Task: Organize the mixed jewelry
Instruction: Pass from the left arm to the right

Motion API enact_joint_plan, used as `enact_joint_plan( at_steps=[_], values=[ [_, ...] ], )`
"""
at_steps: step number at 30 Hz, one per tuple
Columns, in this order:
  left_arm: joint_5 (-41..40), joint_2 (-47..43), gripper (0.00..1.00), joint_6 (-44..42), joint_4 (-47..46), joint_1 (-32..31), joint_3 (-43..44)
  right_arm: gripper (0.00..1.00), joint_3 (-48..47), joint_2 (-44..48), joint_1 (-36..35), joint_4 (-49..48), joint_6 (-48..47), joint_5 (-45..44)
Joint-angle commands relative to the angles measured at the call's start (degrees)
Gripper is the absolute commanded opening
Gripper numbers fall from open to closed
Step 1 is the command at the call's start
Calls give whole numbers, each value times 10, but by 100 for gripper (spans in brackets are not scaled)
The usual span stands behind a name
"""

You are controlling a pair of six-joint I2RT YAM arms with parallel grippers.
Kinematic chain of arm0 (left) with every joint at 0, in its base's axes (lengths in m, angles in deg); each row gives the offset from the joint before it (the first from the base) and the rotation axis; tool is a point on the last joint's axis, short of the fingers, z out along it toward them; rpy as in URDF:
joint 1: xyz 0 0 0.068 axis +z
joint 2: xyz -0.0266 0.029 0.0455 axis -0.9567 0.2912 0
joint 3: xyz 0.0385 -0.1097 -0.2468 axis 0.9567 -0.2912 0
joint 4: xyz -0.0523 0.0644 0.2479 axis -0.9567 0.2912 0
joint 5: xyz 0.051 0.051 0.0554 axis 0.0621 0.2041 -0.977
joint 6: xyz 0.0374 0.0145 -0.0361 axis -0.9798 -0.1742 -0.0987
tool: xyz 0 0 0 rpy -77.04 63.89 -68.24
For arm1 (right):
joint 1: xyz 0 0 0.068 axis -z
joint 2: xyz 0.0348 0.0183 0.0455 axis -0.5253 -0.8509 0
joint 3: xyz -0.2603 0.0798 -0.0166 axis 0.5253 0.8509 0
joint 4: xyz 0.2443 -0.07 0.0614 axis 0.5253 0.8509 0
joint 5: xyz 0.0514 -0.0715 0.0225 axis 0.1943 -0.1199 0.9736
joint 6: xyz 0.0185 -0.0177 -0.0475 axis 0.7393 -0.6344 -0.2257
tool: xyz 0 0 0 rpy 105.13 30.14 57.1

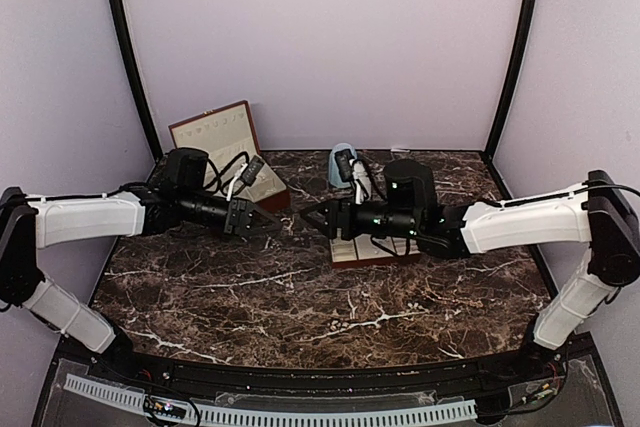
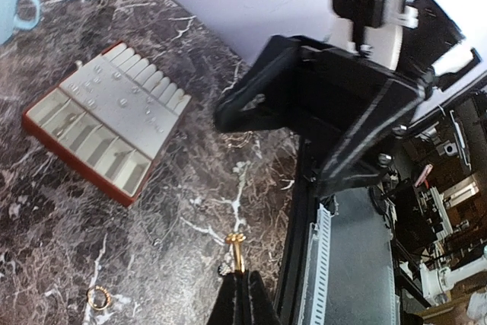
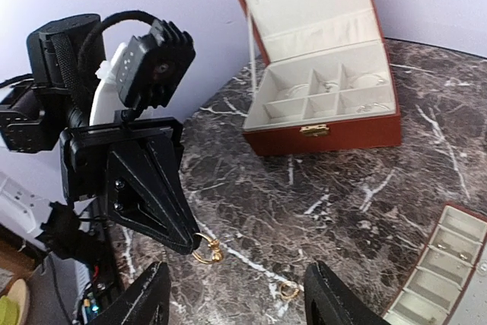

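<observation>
**Left end effector [image 2: 242, 306] pinches a gold piece [image 2: 237, 247] in the air**

It is clamped on a small hook with a ring. The piece hangs above the desk [image 2: 152, 249], midway between the left and right edges. The right end effector [image 3: 243, 294] gapes empty, facing it. The piece is probably best handed over to the right end effector, which should close on it before the left one releases. A thin gold ring [image 2: 97, 297] lies loose on the marble.
</observation>
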State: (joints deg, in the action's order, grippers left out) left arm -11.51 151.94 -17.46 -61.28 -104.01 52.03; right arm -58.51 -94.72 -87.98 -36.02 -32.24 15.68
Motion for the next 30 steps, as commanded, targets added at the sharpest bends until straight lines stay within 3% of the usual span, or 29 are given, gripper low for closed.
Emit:
enact_joint_plan(
  at_steps=[1, 5, 11, 20, 30],
  values=[
    [60, -64, 0, -37, -44, -16, -15, 61, 12, 20, 19, -102, 76, 204],
    [65, -90, 0, -56, -32, -21, -19, 60, -6, 19, 18, -59, 56, 239],
    [92, -88, 0, -60, -30, -30, -15, 54, -12, 17, 17, -76, 67, 278],
    [97, -85, 0, -66, -21, -41, -11, 39, -26, 4, 14, -96, 72, 279],
    [95, -88, 0, -70, -17, -47, -10, 32, -46, -12, 5, -77, 59, 275]
  ],
)
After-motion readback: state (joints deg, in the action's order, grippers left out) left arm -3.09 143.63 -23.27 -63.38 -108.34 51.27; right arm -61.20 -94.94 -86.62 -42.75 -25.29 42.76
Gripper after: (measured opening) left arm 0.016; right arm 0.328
